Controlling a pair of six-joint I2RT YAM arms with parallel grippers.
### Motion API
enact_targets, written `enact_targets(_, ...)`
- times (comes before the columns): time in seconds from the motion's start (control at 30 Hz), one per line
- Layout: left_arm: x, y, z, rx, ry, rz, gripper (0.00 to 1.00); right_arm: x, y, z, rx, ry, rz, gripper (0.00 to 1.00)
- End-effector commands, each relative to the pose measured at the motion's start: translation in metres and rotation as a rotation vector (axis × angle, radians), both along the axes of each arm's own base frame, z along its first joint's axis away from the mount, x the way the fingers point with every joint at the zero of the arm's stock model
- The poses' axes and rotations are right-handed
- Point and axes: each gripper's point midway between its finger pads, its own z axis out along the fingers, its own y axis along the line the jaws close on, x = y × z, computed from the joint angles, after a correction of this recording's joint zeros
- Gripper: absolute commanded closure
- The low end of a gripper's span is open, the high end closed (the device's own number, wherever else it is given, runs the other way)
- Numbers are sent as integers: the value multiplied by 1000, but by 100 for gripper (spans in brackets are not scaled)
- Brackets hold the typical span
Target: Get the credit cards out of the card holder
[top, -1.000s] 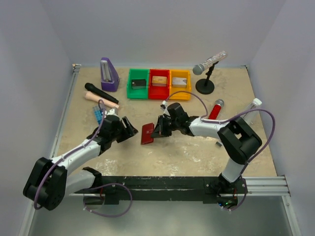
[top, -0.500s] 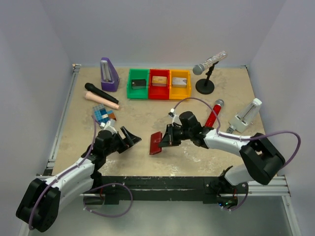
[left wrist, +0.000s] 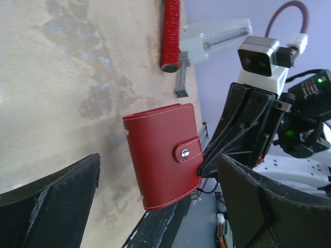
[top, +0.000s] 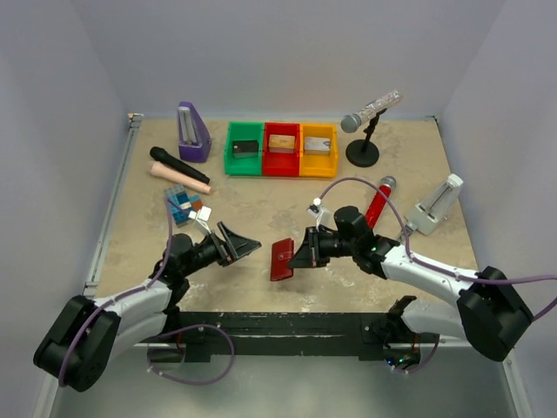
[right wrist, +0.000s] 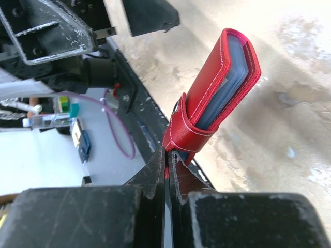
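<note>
Top external: low, outstretched right gripper tight on card holder; left gripper wide, empty

Right end effector, clamped on the card holder, has pulled back from mid-surface toward the near edge and drifted a little toward the right edge. The holder came with it and is now close to the near edge.

Right arm: the elbow stood high by the right edge a second ago. It has since dropped, and the arm lies low, stretched out from the near-right corner. This uncovers the white slanted device by the right edge.

Left end effector has also come back toward the near edge, trailing the holder. Left arm is lower and flatter. The multicoloured pile near the left edge, half hidden before, is now in full view.
</note>
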Motion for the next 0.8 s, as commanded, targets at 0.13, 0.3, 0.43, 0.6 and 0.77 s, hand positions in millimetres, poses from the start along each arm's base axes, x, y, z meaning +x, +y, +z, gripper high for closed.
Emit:
enact_targets(0.13,-18,-12,38,-159,-142,-127,4,-15,18,65,218,-107,139,100)
enact_targets(0.3,-20,-16,40,-180,-143,-153,6,-20,20,80,245,-133,161,100)
enact_targets(0.43,-27,-28,48,-190,-152,-241,9,-22,24,89,258,-152,172,100)
enact_targets(0.6,-34,-33,53,-202,-170,-273,11,-25,28,94,270,-162,181,100)
enact_targets(0.77,-40,-35,59,-218,-190,-299,14,-27,28,99,288,-170,187,100)
